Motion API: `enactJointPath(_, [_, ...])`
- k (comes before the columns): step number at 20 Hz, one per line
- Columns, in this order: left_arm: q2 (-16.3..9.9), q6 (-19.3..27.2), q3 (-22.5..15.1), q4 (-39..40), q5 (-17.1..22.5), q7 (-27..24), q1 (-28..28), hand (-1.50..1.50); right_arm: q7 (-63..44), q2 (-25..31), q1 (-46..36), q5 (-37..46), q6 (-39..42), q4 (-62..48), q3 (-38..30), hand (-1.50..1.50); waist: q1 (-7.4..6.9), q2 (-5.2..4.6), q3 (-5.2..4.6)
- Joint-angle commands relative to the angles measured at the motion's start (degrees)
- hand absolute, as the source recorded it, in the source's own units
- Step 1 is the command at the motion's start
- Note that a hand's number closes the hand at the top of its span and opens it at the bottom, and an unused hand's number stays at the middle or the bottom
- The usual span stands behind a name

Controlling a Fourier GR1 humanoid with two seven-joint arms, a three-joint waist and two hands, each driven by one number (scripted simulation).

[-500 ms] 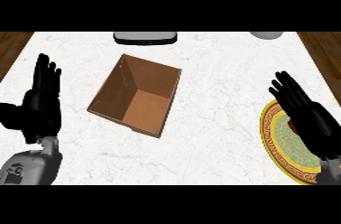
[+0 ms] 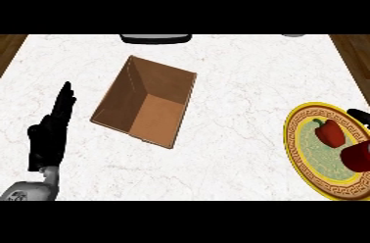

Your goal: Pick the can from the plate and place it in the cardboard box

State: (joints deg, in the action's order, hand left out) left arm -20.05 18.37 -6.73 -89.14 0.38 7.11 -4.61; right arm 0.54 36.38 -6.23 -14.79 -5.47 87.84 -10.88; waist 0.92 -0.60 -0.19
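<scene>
My left hand [image 2: 51, 132] rested near the desk's [image 2: 239, 80] left edge, fingers straight and pressed together. The cardboard box [image 2: 148, 102] lay open mid-desk. On the plate [image 2: 307, 166] at the right edge sat a red pepper [image 2: 330, 133] and the red can [image 2: 357, 157]; of my right hand [image 2: 357, 113] only a dark tip showed, its state unclear.

Left hand [image 2: 51, 132] rests open, fingers [image 2: 65, 97] straight.

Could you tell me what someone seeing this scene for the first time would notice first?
The open cardboard box in the middle of the white marble counter draws the eye first, set at an angle. Next comes the yellow-rimmed plate at the right edge, carrying a red bell pepper and a dark red object cut off by the frame. The black left hand stands open at lower left.
</scene>
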Motion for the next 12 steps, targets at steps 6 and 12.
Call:
enactJointPath(6, [-2.35, -6.63, 1.26, 2.54, 1.15, -1.40, 2.22, 0.00, 19.76, -0.34, 4.50, 1.77, 1.63, -16.32, -10.97, -1.50, -0.89, 0.53, 0.23])
enactJointPath(12, [-2.99, -6.65, 0.81, 0.75, 0.89, -1.76, 3.89, 0.00, 12.97, 15.28, 10.73, 14.02, 6.77, -13.67, -5.15, -1.50, -1.02, 0.54, 0.09])
